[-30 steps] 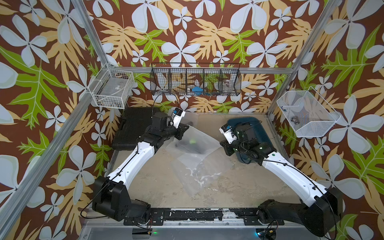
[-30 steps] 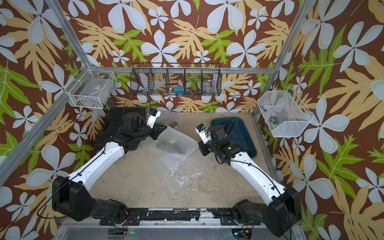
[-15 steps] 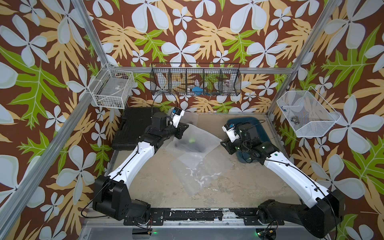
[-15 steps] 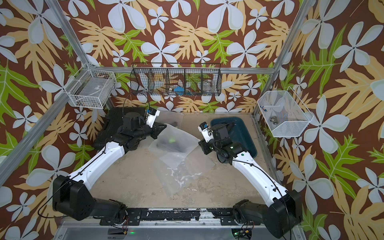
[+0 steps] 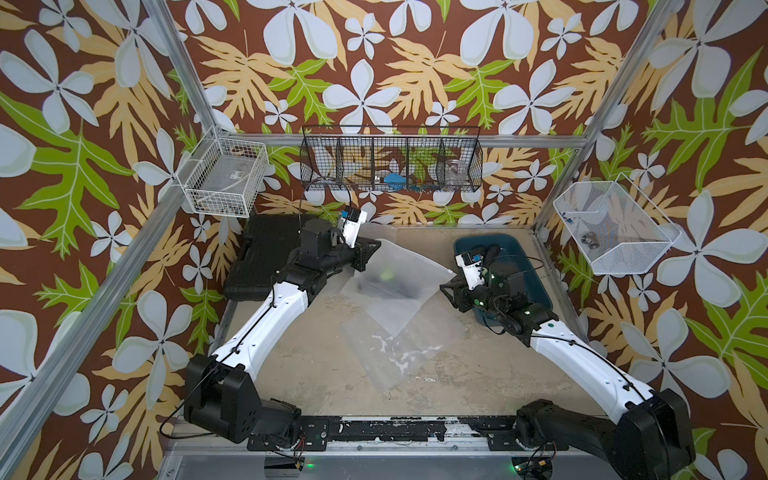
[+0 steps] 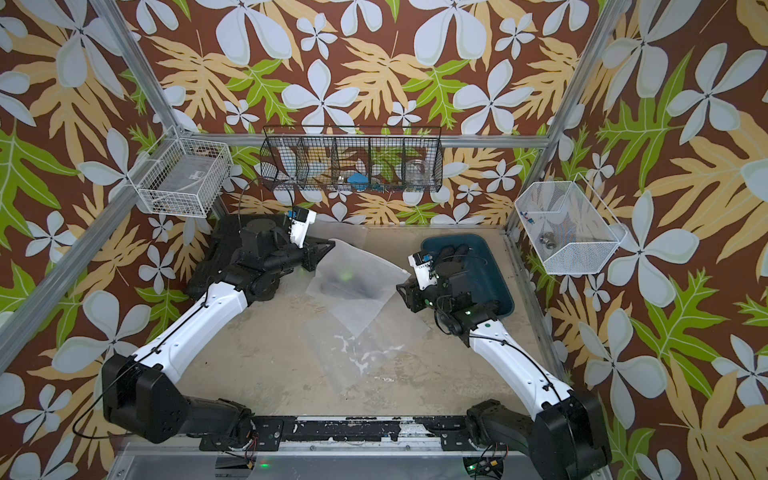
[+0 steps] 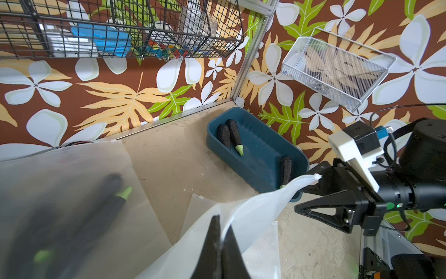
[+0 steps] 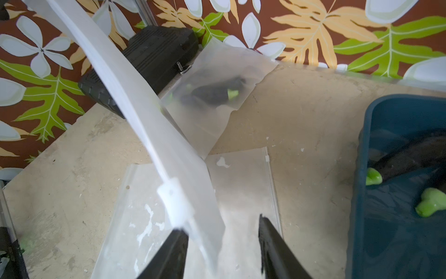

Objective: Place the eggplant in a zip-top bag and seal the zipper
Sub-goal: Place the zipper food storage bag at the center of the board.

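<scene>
The left hand [image 7: 218,218] is clamped tight, fingers pressed together on the zipper edge of a frosted zip-top bag [image 7: 260,207]. That edge is up off the surface [image 5: 316,374], stretched across toward the right hand [image 8: 220,223]. Over there the fingers are spread wide, nothing pinched. The white slider [image 8: 172,195] sits at the end of the zipper track just beside one finger, and the bag's end hangs down into the gap. In both top views the two hands face each other across the back half of the surface: the left hand [image 5: 368,253] is near the black case [image 5: 262,257], the right hand [image 5: 448,286] right at the edge of the teal bin [image 5: 528,257]. Now the eggplants. A pair of eggplants [image 7: 229,136] lies side by side at the wall end of that bin, and a third eggplant [image 7: 286,169] lies at the end nearer the right hand. There are also bagged eggplants [image 8: 212,93], dark blurs with green stems inside a second frosted bag [image 8: 246,70] lying flat against the back wall beside the case. In a top view a dark smudge [image 5: 386,276] with a green spot shows through the plastic below the lifted zipper edge. Whether it sits in the held bag or in the one lying behind it, I cannot tell. Some flat clear bags [image 8: 241,188] lie on the surface underneath, between the two arms.
</scene>
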### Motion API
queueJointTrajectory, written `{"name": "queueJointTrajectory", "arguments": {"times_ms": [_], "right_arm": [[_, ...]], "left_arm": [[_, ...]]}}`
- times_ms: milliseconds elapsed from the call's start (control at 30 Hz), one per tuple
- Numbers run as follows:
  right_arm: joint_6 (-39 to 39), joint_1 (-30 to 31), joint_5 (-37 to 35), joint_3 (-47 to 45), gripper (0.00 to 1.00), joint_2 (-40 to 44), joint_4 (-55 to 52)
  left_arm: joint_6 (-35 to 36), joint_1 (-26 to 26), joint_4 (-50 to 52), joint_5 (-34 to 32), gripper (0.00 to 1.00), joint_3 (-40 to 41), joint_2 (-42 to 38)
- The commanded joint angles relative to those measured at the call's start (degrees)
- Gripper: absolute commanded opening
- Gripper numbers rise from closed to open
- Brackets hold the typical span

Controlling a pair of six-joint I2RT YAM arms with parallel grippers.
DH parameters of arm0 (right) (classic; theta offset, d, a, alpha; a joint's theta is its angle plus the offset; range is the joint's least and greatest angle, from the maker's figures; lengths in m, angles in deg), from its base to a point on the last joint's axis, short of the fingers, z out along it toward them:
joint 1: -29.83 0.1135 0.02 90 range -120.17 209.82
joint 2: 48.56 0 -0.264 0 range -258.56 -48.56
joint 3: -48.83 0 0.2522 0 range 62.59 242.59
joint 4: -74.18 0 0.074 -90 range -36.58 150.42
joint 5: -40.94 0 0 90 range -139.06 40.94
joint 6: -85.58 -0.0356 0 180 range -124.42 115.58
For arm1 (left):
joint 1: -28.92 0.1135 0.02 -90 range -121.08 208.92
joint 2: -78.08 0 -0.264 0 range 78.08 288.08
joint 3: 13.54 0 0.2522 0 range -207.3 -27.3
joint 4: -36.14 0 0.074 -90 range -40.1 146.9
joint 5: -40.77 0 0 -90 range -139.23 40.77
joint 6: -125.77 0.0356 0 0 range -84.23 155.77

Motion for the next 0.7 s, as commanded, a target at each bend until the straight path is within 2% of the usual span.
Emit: {"name": "queueJointTrajectory", "arguments": {"times_ms": [0, 133, 167, 300, 367, 467, 667], "right_arm": [[-2.04, -0.12, 0.36, -1.31, 0.50, 0.09, 11.73], [-3.03, -0.80, 2.66, -2.96, 0.48, -0.17, 18.26], [-3.43, -1.06, 3.95, -3.14, 0.43, -0.21, 19.45], [-3.96, -1.21, 6.74, -4.04, 0.12, 1.17, 23.48], [-4.14, -1.28, 6.37, -4.22, 0.05, 2.05, 24.95], [-3.76, -1.60, 5.83, -3.18, 0.00, 3.09, 24.66], [-0.97, -1.61, 4.79, -0.07, 0.00, 7.35, 18.33]], "left_arm": [[-2.15, -0.11, -3.26, 2.07, 0.00, -0.82, -1.01], [-3.61, -0.31, -4.69, 3.70, 0.00, -1.07, -1.85], [-3.64, -0.26, -4.68, 3.65, 0.00, -1.33, -1.97], [-4.02, -0.29, -4.71, 3.32, 0.00, -2.18, -1.80], [-4.64, -0.29, -5.37, 3.01, 0.00, -2.31, -1.31], [-4.53, -0.68, -4.66, 2.38, 0.00, -3.76, -0.13], [-2.59, -2.54, -1.89, -0.04, 0.00, -5.87, -1.58]]}}
